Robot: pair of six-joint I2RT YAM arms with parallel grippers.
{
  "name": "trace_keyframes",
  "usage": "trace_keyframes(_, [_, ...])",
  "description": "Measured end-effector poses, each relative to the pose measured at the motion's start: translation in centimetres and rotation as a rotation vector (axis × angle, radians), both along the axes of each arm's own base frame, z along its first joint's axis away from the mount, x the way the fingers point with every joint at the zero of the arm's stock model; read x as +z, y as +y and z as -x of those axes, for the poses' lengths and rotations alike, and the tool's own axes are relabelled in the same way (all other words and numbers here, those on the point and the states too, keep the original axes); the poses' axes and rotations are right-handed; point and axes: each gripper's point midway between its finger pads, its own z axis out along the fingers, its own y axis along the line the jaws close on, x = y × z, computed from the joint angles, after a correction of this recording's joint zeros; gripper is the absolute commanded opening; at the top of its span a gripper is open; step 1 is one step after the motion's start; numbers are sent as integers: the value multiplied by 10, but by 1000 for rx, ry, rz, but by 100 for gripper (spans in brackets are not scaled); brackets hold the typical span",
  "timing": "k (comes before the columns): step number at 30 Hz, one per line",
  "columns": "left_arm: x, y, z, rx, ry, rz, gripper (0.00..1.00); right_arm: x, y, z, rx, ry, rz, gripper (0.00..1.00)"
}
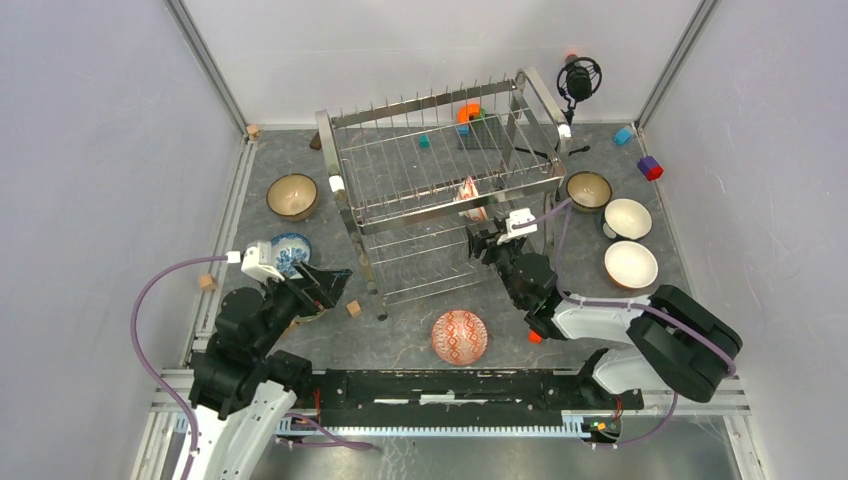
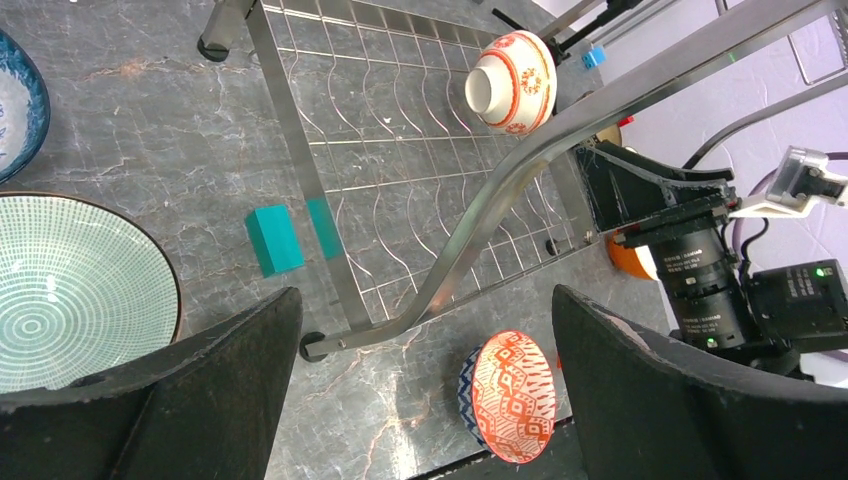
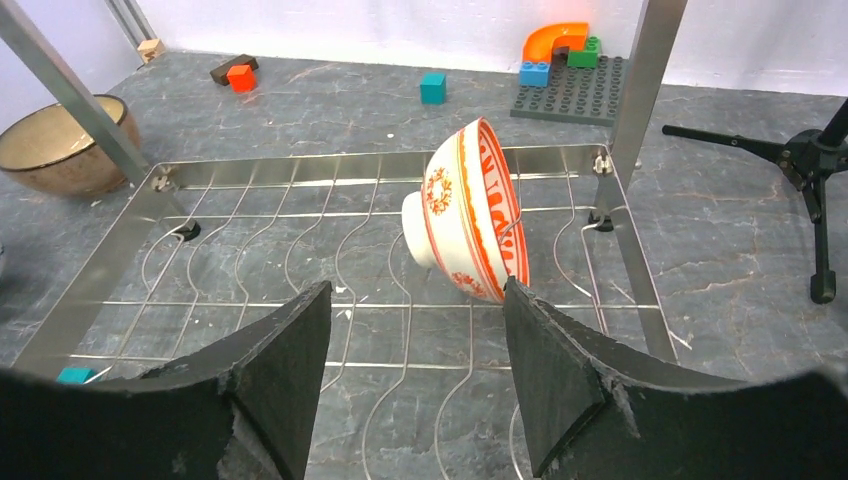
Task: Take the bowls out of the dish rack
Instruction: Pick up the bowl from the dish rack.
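On the left, the left gripper (image 1: pixel 335 290) hangs over the worktop (image 1: pixel 400 330) by the near left leg of the rack (image 1: pixel 400 170), jaws wide apart and holding nothing. A brown bowl (image 1: pixel 292 196) and a blue-and-white bowl (image 1: pixel 292 250) sit on the worktop beside it. A red patterned bowl (image 1: pixel 460 336) lies near of the rack's middle. One bowl is left in the rack: the floral bowl (image 3: pixel 465 215), on the lower tier toward the right end. It stands on edge with its foot to the left and its mouth to the right, so its rim runs near to far. The right gripper (image 3: pixel 415 290) is just near of it at the same height, its jaws apart and empty. The bowl lies slightly right of the gap, its lower rim close to the right finger (image 3: pixel 560 370). This arm is plainly the nearer one; the left is well apart, with the rack's leg and frame between. As I judge it, a small shift right and a push farther in would put the jaws on either side of the bowl. The upper tier hangs overhead and an upright post (image 3: pixel 655 60) stands just right of the bowl, so drawing it out low and toward the near side looks safest. To the right, another brown bowl (image 1: pixel 589 190) and two white bowls (image 1: pixel 630 264) take up much of the worktop, leaving open room near of the rack.
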Motion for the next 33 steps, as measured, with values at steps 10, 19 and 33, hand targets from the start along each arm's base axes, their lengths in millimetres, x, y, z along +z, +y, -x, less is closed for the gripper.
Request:
trace_keyframes(10, [3, 0, 1, -1, -21, 7, 100, -9, -1, -18, 21, -9, -40, 69])
trace_keyframes(19, [4, 0, 0, -1, -28, 8, 100, -10, 5, -38, 21, -32, -83, 67])
trace_keyframes(33, [4, 0, 0, -2, -33, 4, 100, -18, 12, -67, 46, 2, -132, 69])
